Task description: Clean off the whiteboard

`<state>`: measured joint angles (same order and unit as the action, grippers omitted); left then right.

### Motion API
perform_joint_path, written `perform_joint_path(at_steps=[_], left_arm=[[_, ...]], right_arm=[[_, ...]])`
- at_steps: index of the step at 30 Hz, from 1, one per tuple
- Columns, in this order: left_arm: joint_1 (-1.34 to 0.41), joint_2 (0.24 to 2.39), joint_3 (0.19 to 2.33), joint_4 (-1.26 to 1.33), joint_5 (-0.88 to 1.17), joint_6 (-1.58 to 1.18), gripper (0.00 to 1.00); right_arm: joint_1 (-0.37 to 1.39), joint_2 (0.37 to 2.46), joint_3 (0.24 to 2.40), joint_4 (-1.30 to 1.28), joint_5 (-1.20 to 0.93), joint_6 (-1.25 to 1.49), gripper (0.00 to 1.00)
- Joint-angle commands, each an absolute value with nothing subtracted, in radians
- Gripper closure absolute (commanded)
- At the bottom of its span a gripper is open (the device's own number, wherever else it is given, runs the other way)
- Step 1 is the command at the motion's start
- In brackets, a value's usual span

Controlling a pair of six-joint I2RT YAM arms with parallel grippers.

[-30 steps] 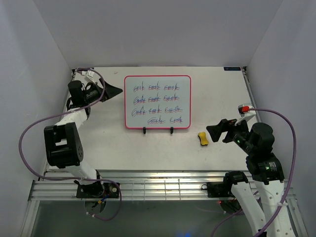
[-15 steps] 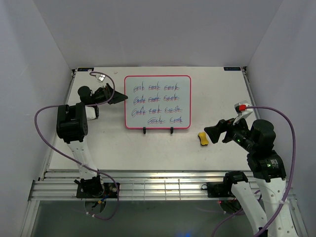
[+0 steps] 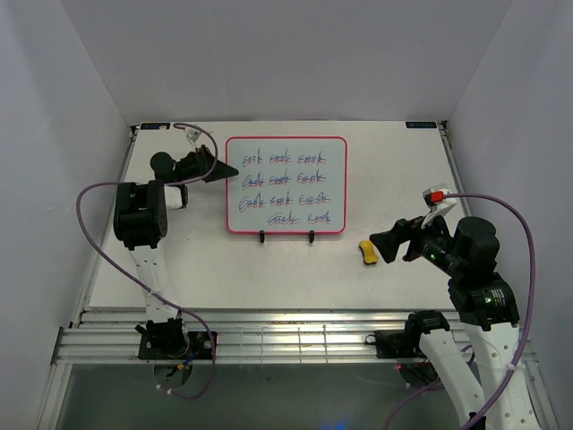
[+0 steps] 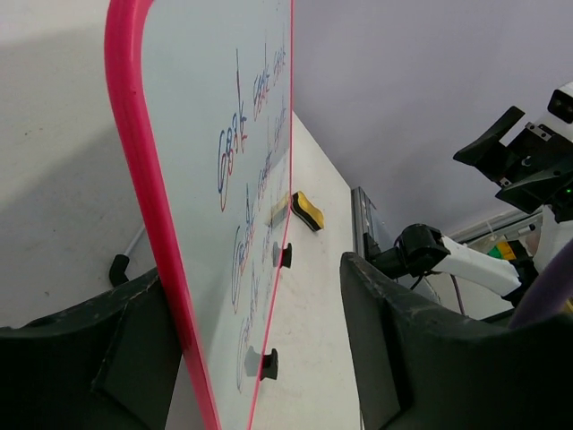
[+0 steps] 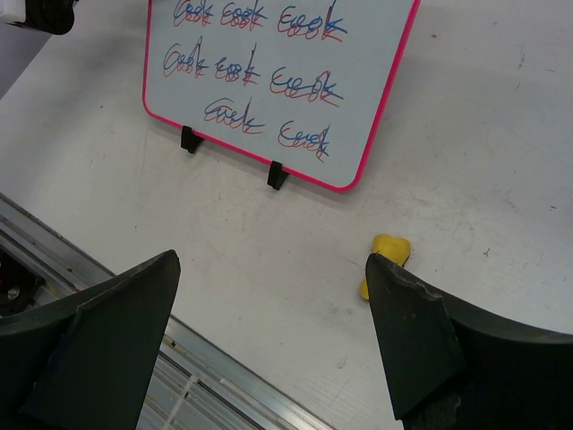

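Note:
The whiteboard [image 3: 285, 185] [image 5: 277, 81], pink-framed and covered in rows of blue-red scribbles, stands propped near the table's far middle. My left gripper [image 3: 224, 170] [image 4: 251, 269] straddles its left edge. In the left wrist view the pink frame [image 4: 134, 179] lies close against one finger [image 4: 107, 349], while the other finger [image 4: 403, 349] stands well off the written face; the jaws are open. A yellow eraser [image 3: 368, 252] [image 5: 385, 260] lies on the table right of the board. My right gripper [image 3: 394, 240] [image 5: 270, 260] hovers open just right of it, holding nothing.
Two black stand feet [image 3: 262, 237] [image 5: 189, 139] stick out under the board's near edge. An aluminium rail [image 3: 286, 340] runs along the table's near edge. White walls close in the table on the left, right and back.
My left arm swung right and brought its gripper onto the board's left edge, its jaws narrowing. My right gripper stayed almost still near the eraser.

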<state>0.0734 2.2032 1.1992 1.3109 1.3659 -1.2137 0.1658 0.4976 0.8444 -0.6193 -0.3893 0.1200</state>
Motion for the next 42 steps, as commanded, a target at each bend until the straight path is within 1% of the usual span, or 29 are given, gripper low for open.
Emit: perform_joint_path(at_steps=[1, 4, 17, 24, 30, 33, 35, 37, 42], left_arm=[[0.067, 2.233, 1.232, 1.385, 1.394, -1.230, 0.28], [0.061, 2.247, 1.246, 1.376, 1.394, -1.229, 0.34], [0.055, 2.267, 1.287, 1.282, 1.384, -1.164, 0.39], [0.051, 2.290, 1.315, 1.267, 1.382, -1.163, 0.49], [0.049, 2.307, 1.322, 1.276, 1.381, -1.170, 0.53], [0.048, 2.316, 1.324, 1.291, 1.378, -1.181, 0.53], [0.048, 2.325, 1.321, 1.327, 1.374, -1.198, 0.52], [0.048, 2.339, 1.321, 1.356, 1.373, -1.233, 0.52], [0.048, 2.356, 1.333, 1.411, 1.371, -1.278, 0.71]], right_arm=[[0.169, 0.503, 0.882, -0.606, -0.411, 0.101, 0.10], [0.169, 0.511, 0.887, -0.607, -0.414, 0.097, 0.10], [0.169, 0.526, 0.888, -0.598, -0.420, 0.100, 0.10], [0.169, 0.535, 0.887, -0.592, -0.425, 0.101, 0.09], [0.169, 0.548, 0.885, -0.594, -0.433, 0.100, 0.08], [0.169, 0.548, 0.881, -0.597, -0.425, 0.095, 0.07], [0.169, 0.549, 0.877, -0.594, -0.423, 0.097, 0.07], [0.169, 0.551, 0.876, -0.594, -0.425, 0.094, 0.07], [0.169, 0.554, 0.884, -0.598, -0.423, 0.094, 0.07]])
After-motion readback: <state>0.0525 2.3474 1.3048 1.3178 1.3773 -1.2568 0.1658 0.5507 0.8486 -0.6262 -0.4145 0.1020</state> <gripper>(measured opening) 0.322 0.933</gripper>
